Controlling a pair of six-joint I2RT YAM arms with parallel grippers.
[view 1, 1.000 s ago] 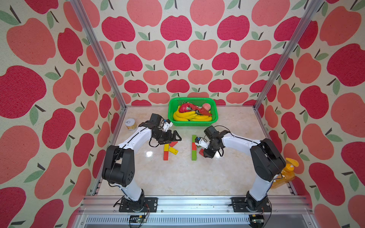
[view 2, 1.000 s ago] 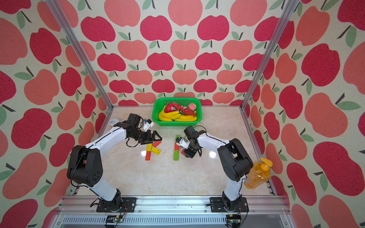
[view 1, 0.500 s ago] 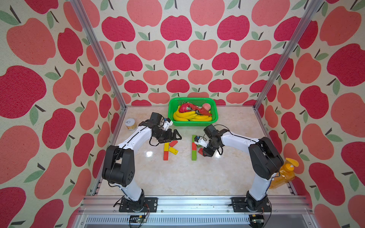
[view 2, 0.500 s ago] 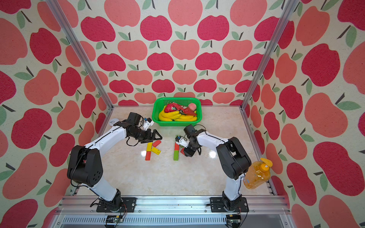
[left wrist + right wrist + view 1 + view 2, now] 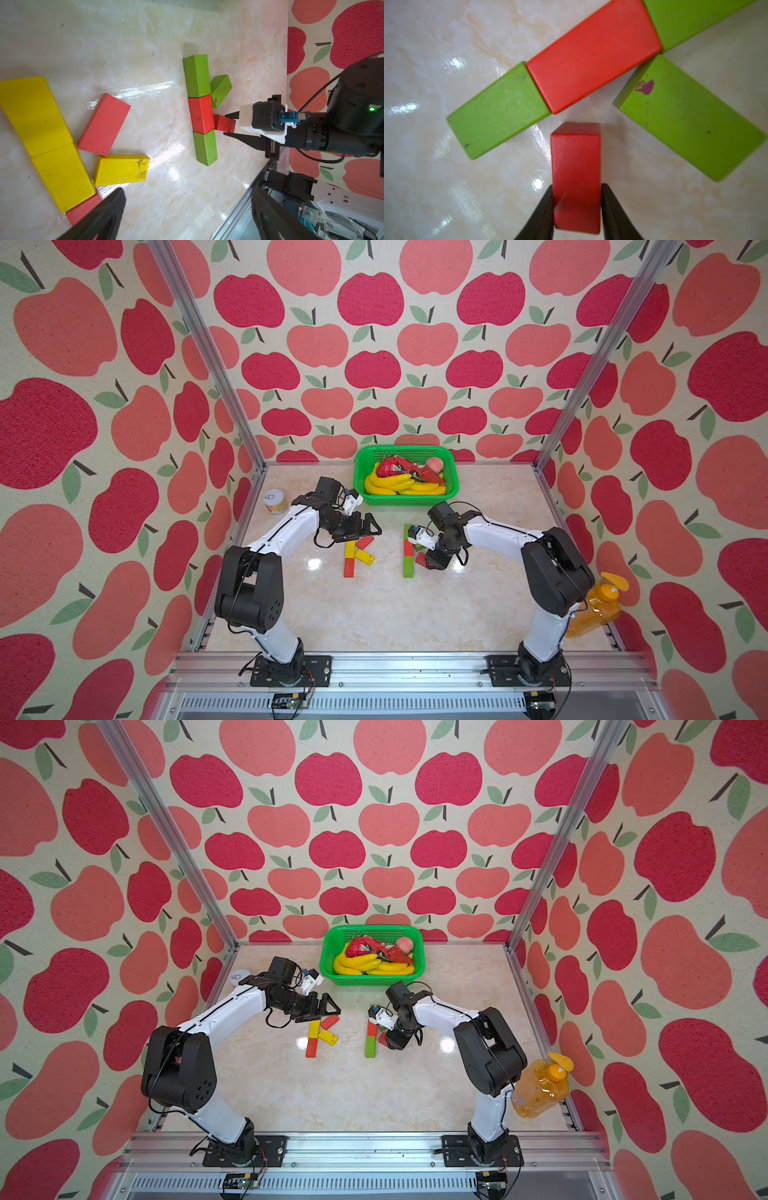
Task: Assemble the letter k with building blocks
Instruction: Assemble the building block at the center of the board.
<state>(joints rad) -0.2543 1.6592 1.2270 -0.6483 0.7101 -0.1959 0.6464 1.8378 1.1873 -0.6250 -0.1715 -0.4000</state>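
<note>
The right gripper (image 5: 577, 186) is seen closed on a red brick (image 5: 576, 166), its two black fingers pressed against the brick's long sides. The brick is held on its narrow edge, and its free end is pointed at a line of three bricks (image 5: 408, 549): green, red, green, laid end to end on the marble table (image 5: 374, 614). A thin strip of table is seen between that end and the red middle brick. Whether the held brick rests on the table cannot be told. A slanted green brick (image 5: 689, 118) is laid just beside it, one corner touching the line.

The left gripper (image 5: 188, 192) is held with its fingers spread wide and nothing between them, above the far end of a second group (image 5: 355, 556). In that group, yellow and red bricks are laid in a line and a red and a yellow one are slanted off it. The two groups are kept well apart.

At the back a green basket (image 5: 358, 481) of toy bananas (image 5: 395, 485) is set near both arms. A small jar (image 5: 275, 502) is found by the left wall and an orange bottle (image 5: 598, 605) beside the right arm's base
</note>
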